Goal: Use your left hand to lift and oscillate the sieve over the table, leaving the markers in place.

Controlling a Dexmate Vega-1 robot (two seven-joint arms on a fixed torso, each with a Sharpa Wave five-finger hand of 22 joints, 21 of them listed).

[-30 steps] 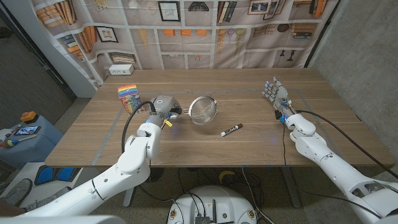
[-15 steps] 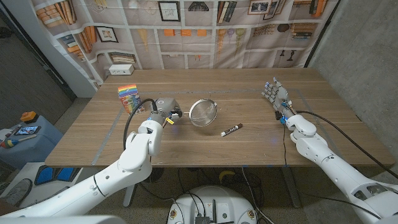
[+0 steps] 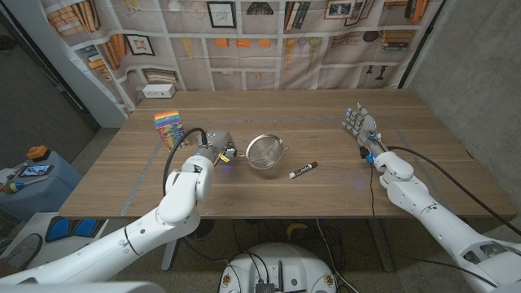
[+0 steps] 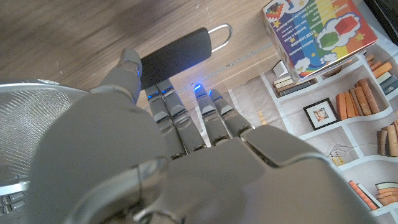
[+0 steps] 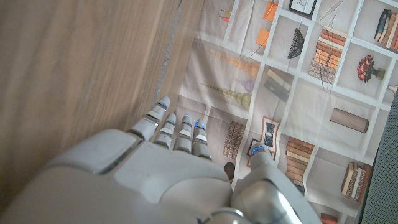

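Note:
A round metal sieve (image 3: 265,151) sits mid-table, its black handle (image 4: 174,53) pointing toward my left hand (image 3: 213,146). The handle ends in a wire loop (image 4: 217,32). In the left wrist view my left hand (image 4: 168,137) holds the handle between fingers and thumb, and the mesh (image 4: 31,124) is beside the palm. The fingers are closed on the handle. A black marker with a white cap (image 3: 303,170) lies just right of the sieve. My right hand (image 3: 360,124) stands on its edge at the table's right, fingers apart and holding nothing.
A rainbow-coloured box (image 3: 167,126) stands left of my left hand, also seen as a box (image 4: 320,34) in the left wrist view. A white box (image 3: 159,90) sits at the table's far left edge. A bookshelf-print backdrop hangs behind the table.
My left hand has crept slightly right and toward the near edge, holding the handle. The sieve has shifted a little toward the near edge. The marker and right hand have not moved.

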